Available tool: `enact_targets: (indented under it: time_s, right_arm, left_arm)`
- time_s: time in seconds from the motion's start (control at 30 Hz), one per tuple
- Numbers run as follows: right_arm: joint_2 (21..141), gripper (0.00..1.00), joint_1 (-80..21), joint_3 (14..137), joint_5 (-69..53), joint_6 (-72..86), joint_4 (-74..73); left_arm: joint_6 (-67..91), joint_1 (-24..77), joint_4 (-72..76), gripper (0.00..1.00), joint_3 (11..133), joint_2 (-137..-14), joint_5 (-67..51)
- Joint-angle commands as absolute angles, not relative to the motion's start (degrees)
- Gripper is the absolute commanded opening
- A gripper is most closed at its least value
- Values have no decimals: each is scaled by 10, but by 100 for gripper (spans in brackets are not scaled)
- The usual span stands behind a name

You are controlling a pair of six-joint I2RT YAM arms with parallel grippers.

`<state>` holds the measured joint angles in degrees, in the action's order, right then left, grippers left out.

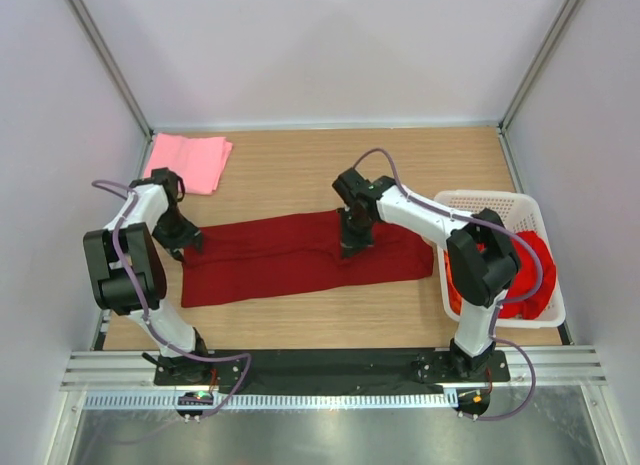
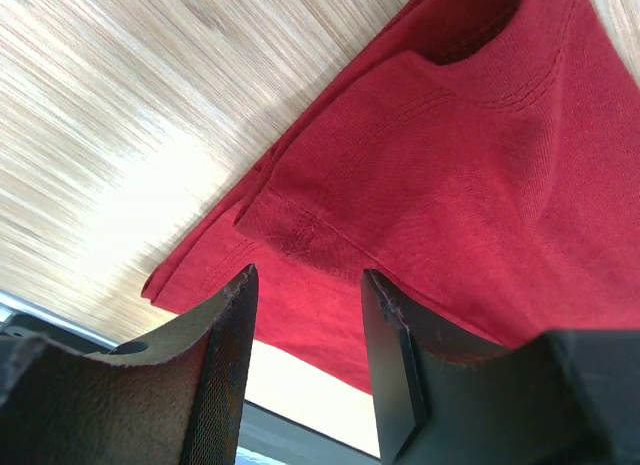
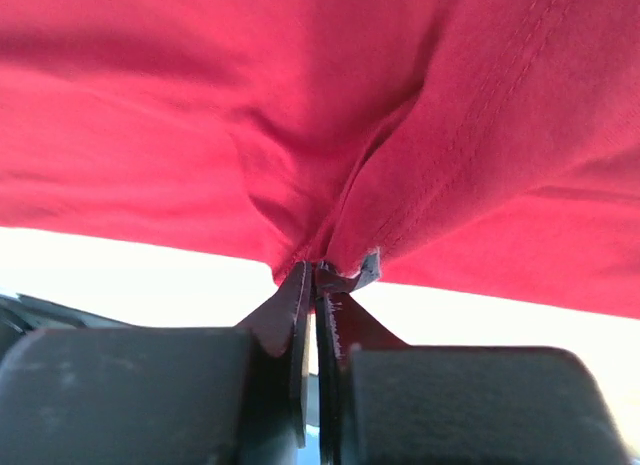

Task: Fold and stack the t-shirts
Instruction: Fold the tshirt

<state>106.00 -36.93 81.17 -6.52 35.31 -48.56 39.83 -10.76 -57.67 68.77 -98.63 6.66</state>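
A dark red t-shirt [image 1: 300, 257] lies spread in a long band across the middle of the table. My left gripper [image 1: 183, 237] is open at the shirt's left end; in the left wrist view its fingers [image 2: 232, 315] stand apart over the shirt's [image 2: 450, 185] hem corner. My right gripper [image 1: 354, 243] is shut on a pinch of the same shirt near its middle, and the right wrist view shows the cloth [image 3: 330, 135] bunched into its tips [image 3: 318, 267]. A folded light pink shirt [image 1: 190, 161] lies at the back left. Bright red and orange cloth [image 1: 525, 275] fills the basket.
A white slotted basket [image 1: 487, 201] stands at the right edge of the table. Grey walls close in the left, back and right sides. The arm bases sit on a black rail at the near edge.
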Motion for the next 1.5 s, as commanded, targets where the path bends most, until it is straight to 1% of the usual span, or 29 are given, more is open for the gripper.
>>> enact_targets:
  time_s: [0.0, 0.03, 0.07, 0.1, 0.17, 0.2, 0.23, 0.3, 0.33, 0.43, 0.53, 0.6, 0.63, 0.67, 0.73, 0.83, 0.9, 0.97, 1.0, 1.07, 1.2, 1.23, 1.3, 1.47]
  right_arm:
    - [1019, 9, -371, 759, -111, 385, -454]
    - [1017, 10, -373, 734, -123, 385, -448]
    - [1015, 14, -375, 718, -146, 384, -441]
    - [1013, 25, -376, 704, -194, 379, -430]
    - [1008, 34, -378, 682, -215, 352, -424]
    - [1003, 39, -375, 686, -201, 339, -435]
    - [988, 55, -369, 708, -138, 312, -466]
    - [977, 68, -343, 736, -90, 302, -483]
    - [976, 73, -331, 762, -83, 299, -483]
    - [993, 73, -285, 810, -81, 300, -478]
    - [1045, 71, -249, 873, -86, 290, -492]
    - [1089, 71, -239, 909, -91, 270, -511]
    - [1108, 71, -234, 964, -91, 259, -531]
    - [1147, 72, -235, 991, -88, 246, -549]
    - [1177, 72, -235, 1053, -77, 205, -584]
    - [1221, 73, -233, 1100, -44, 163, -613]
    - [1236, 72, -232, 1105, -61, 144, -606]
    - [1243, 69, -232, 1099, -66, 130, -599]
    - [1249, 62, -231, 1095, -72, 129, -596]
    - [1250, 54, -229, 1084, -80, 124, -585]
    - [1251, 46, -229, 1067, -83, 127, -563]
    - [1254, 40, -229, 1068, -83, 128, -563]
    - [1261, 38, -230, 1067, -92, 131, -565]
    - [1260, 41, -231, 1038, -96, 137, -555]
  left_arm:
    - [387, -112, -570, 47, 695, -984, 74]
    - [386, -112, -570, 47, 694, -984, 75]
    - [384, -113, -569, 47, 693, -983, 76]
    - [383, -113, -568, 47, 692, -983, 76]
    - [380, -113, -567, 47, 693, -984, 77]
    - [379, -113, -569, 47, 694, -984, 77]
    - [378, -113, -570, 47, 698, -985, 72]
    - [374, -113, -570, 47, 700, -984, 69]
    - [374, -113, -569, 47, 700, -982, 66]
    - [374, -112, -569, 47, 700, -979, 55]
    - [372, -109, -566, 47, 699, -976, 37]
    - [371, -105, -564, 47, 699, -971, 35]
    - [370, -103, -563, 47, 699, -971, 33]
    - [369, -102, -563, 47, 699, -971, 30]
    - [369, -100, -564, 47, 700, -972, 23]
    - [370, -98, -563, 47, 697, -971, 15]
    - [370, -95, -560, 47, 693, -967, 11]
    - [370, -93, -557, 47, 693, -966, 6]
    - [370, -92, -559, 47, 693, -967, 5]
    - [370, -92, -558, 47, 694, -966, 4]
    - [367, -92, -558, 47, 695, -966, 3]
    - [367, -92, -558, 47, 697, -966, 4]
    - [366, -92, -559, 47, 698, -966, 4]
    - [363, -92, -560, 47, 706, -969, 4]
